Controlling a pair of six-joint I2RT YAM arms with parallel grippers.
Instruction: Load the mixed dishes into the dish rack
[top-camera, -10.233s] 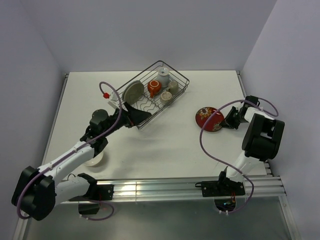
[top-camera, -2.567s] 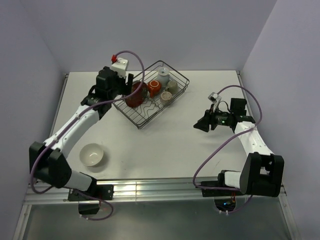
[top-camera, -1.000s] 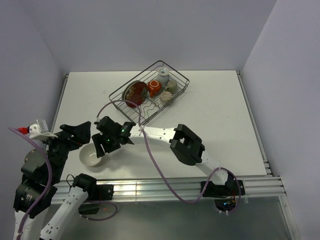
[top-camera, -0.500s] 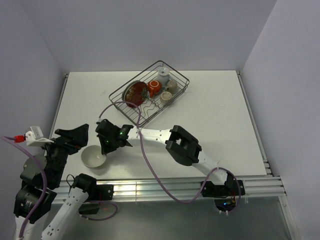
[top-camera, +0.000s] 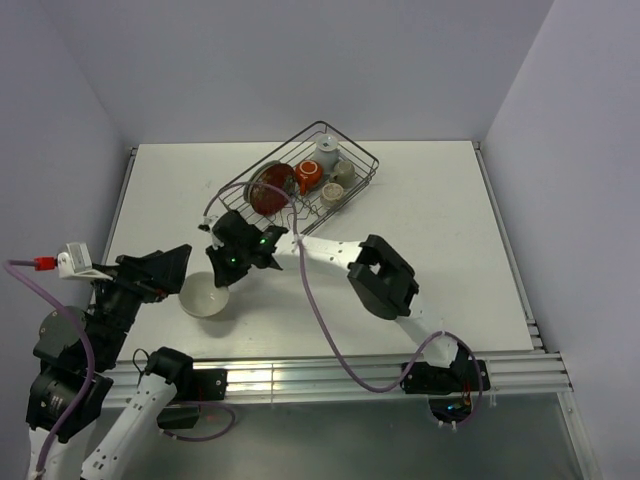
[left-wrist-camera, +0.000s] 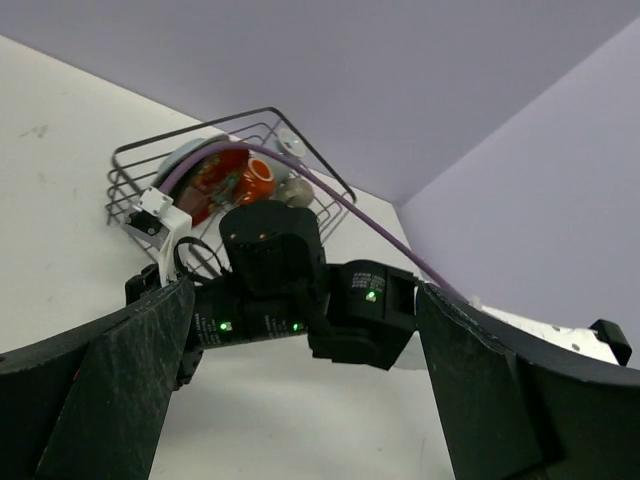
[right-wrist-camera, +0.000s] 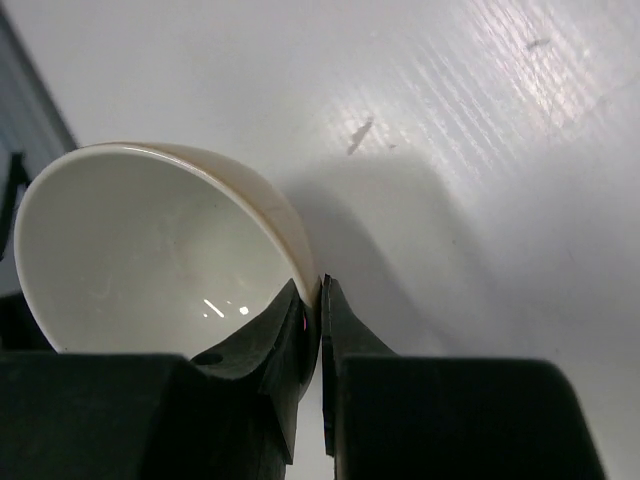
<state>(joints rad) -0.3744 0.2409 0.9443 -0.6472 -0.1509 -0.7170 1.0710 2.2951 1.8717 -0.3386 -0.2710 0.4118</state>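
Note:
My right gripper (top-camera: 222, 285) is shut on the rim of the cream bowl (top-camera: 205, 298), near the table's front left. In the right wrist view one fingertip (right-wrist-camera: 290, 315) is inside the bowl (right-wrist-camera: 140, 250) and the other outside; the bowl is tilted above its shadow. My left gripper (top-camera: 168, 268) hangs wide open just left of the bowl, with nothing in it (left-wrist-camera: 305, 330). The dish rack (top-camera: 329, 210) stands at the back centre. It holds the red floral plate (top-camera: 266, 190) on edge, the orange-red mug (top-camera: 308, 176), a white cup (top-camera: 327, 153) and small cups (top-camera: 345, 172).
My right arm (top-camera: 330, 250) stretches across the middle of the table from right to left, passing in front of the rack. In the left wrist view its black wrist (left-wrist-camera: 290, 290) fills the space between my open fingers, with the rack (left-wrist-camera: 130, 190) behind it.
My right gripper has closed on the bowl's rim and carried the bowl a little back and to the right, toward the rack. The left gripper has stayed open and risen away from the rack.

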